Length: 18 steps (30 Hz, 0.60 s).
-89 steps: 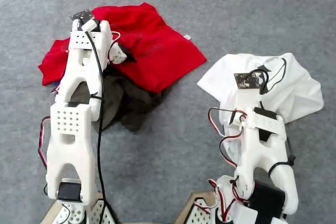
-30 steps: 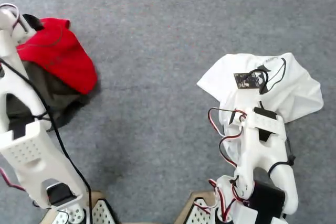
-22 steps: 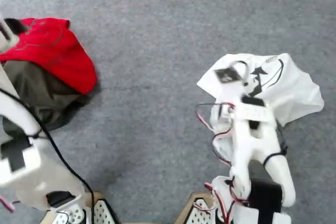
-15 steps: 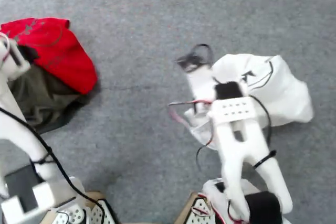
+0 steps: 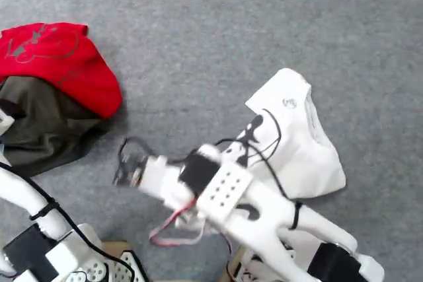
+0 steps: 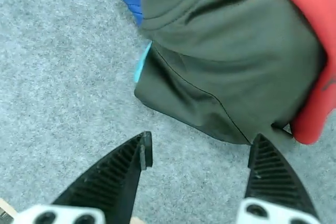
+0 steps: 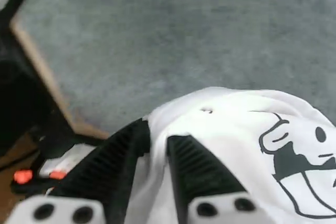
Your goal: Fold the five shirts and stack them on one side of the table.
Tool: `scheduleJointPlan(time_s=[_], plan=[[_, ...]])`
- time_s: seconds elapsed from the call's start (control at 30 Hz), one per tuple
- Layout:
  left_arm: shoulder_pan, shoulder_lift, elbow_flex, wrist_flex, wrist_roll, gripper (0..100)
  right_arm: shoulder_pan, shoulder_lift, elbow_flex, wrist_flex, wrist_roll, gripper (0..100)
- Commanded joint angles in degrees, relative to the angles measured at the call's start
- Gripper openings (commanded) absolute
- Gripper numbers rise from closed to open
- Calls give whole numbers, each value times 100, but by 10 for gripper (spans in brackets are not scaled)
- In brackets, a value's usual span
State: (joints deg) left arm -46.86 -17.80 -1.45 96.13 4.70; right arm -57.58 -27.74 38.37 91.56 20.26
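A white shirt (image 5: 297, 146) with a black cartoon print lies bunched right of centre. My right gripper (image 7: 157, 136) is shut on a fold of the white shirt (image 7: 236, 129), close to the table's near edge. The right arm (image 5: 218, 193) stretches leftward across the near middle of the table. At the far left a red shirt (image 5: 63, 57) lies over a dark olive shirt (image 5: 39, 127). My left gripper (image 6: 202, 142) hangs open over bare mat just beside the olive shirt (image 6: 231, 61). Bits of blue shirt (image 6: 134, 7) and a light blue edge (image 6: 142, 65) peek from under that pile.
A grey mat (image 5: 218, 44) covers the table, with open room across the middle and the far side. The wooden table edge (image 7: 39, 66) and a dark arm base (image 7: 21, 108) lie close to my right gripper. The left arm's base (image 5: 46, 255) stands at the near left corner.
The right arm has swung left across the table, dragging the white shirt into a narrower bundle. The left arm has moved away from the red shirt and pulled back toward the near left.
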Motion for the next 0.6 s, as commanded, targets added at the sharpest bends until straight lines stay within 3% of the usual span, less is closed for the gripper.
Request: scheduleJointPlan(time_s=[0.0, 0.13, 0.33, 0.43, 0.57], plan=[[-22, -185, -13, -79, -35, 305, -457, -163, -48, 281, -9, 225], [-13, -185, -13, -79, -35, 307, -484, -163, -488, 905, 387, 355], [66, -176, -13, -88, -35, 307, -290, -760, -1182, 949, 1160, 368], [242, -176, -4, -70, -35, 306, 563, -1042, -1640, 949, 1389, 367], [629, -176, 101, -44, -26, 304, 2356, -1033, -2229, 923, 1644, 367]])
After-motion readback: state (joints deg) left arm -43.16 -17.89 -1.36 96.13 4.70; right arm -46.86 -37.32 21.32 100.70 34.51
